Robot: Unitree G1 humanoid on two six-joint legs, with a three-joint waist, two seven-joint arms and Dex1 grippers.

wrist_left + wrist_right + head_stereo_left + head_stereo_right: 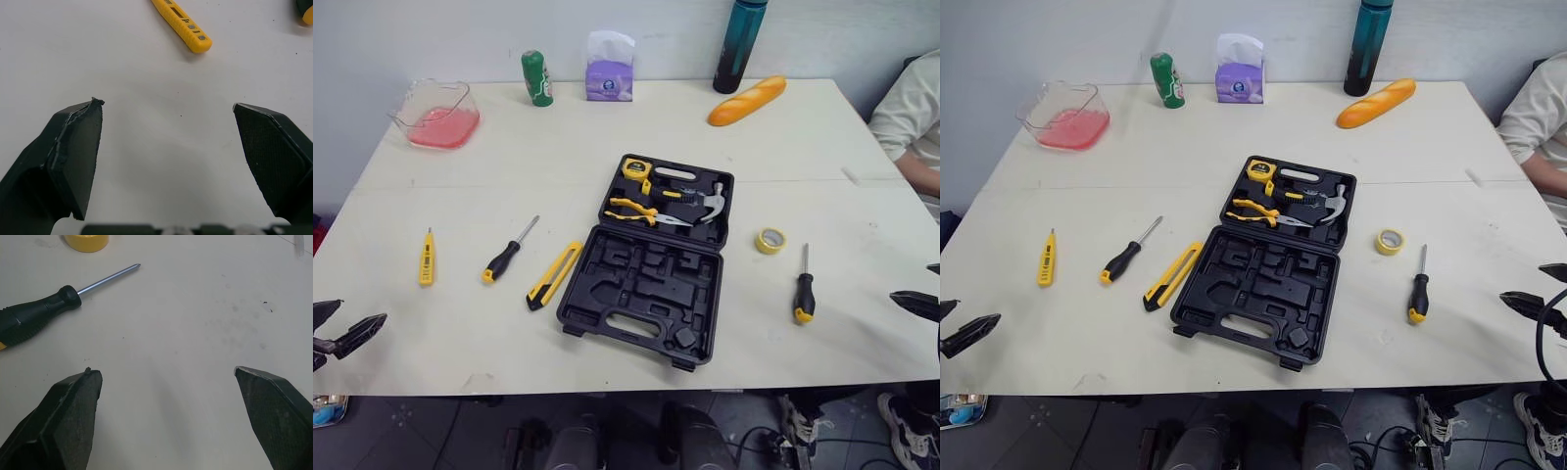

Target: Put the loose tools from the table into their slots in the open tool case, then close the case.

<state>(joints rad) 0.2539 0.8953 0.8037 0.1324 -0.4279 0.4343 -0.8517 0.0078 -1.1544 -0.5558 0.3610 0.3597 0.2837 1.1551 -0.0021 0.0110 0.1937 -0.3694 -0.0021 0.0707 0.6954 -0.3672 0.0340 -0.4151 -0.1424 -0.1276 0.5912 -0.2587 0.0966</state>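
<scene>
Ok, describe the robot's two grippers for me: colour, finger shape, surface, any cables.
Both the left gripper and right gripper have two black wedge-shaped fingers tapering to pointed tips. The left's pads carry a fine grid texture; one edge looks chipped. A black cable loops by the right one.

No lettering can be read anywhere. The green can [537, 77] and the purple tissue pack [609, 69] carry printed labels too small to make out, and the yellow tester pen [182, 23] bears dark marks — illegible too.
</scene>
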